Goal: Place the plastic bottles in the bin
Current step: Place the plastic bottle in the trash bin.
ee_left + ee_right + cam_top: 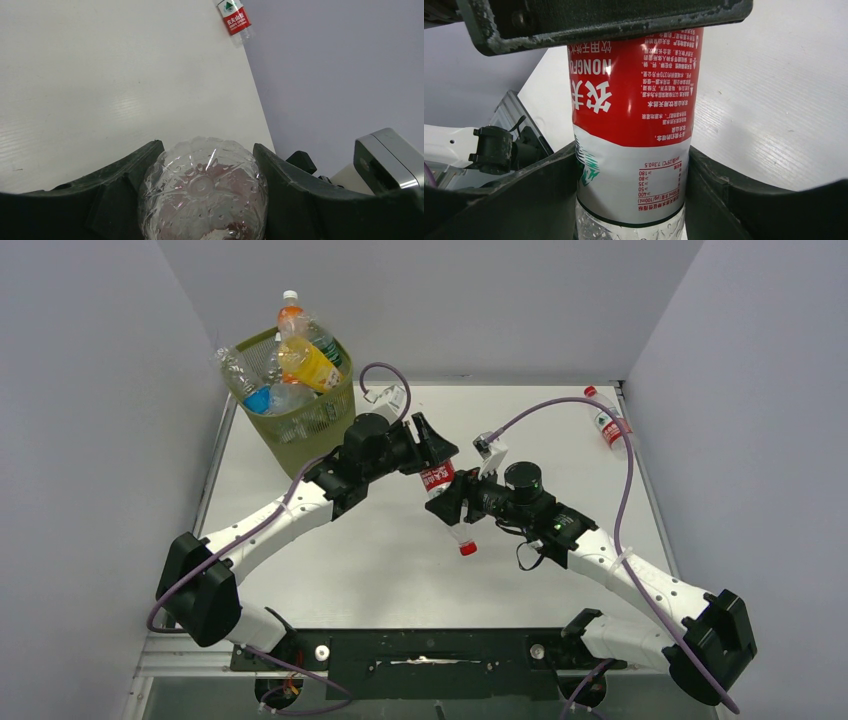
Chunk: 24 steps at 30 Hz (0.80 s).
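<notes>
- The left gripper (436,454) is closed on the base end of one red-labelled bottle (437,478), over the middle of the table (380,575).
- The right gripper (450,503) clamps the same bottle at its label.
- A second red-labelled bottle (606,422) lies at the table's far right edge.
- One green mesh bin (300,425) stands far left, holding at least four bottles (305,362).
</notes>
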{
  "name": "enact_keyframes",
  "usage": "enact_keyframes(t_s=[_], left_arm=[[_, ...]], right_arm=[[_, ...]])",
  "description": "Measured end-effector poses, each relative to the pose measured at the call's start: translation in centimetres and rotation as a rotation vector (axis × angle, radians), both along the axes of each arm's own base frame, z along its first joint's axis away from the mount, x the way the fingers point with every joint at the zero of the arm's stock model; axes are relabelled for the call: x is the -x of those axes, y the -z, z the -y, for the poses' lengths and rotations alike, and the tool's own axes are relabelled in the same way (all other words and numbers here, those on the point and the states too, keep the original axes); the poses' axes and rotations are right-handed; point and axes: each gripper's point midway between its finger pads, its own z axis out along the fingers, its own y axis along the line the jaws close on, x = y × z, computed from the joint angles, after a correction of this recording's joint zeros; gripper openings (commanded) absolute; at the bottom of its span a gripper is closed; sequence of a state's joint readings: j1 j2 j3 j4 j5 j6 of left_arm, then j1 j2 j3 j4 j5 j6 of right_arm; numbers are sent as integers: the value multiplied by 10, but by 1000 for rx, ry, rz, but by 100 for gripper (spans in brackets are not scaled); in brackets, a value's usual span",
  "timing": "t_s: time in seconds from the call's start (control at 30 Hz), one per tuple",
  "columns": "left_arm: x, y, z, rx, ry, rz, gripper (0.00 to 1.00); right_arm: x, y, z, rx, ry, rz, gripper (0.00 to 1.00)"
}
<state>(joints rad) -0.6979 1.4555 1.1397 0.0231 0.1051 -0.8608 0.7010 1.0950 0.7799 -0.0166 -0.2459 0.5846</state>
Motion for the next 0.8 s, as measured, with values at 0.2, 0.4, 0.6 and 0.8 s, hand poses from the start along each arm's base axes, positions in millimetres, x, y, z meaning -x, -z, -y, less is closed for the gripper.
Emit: enact_keyframes(t_s=[0.2,0.4,0.6,0.8], left_arm=[[-2,1,-2,-15,-10,11,18],[-5,7,-6,-47,-31,13,18],[-7,11,-11,-86,-48,24,18],[-23,-7,-36,-213,-106,76,19]], right_arm=[[0,2,0,4,0,-4,75],[-1,3,-1,6,-2,-8,81],[0,3,-1,6,-1,-9,97],[7,-13,11,21,15,7,98]])
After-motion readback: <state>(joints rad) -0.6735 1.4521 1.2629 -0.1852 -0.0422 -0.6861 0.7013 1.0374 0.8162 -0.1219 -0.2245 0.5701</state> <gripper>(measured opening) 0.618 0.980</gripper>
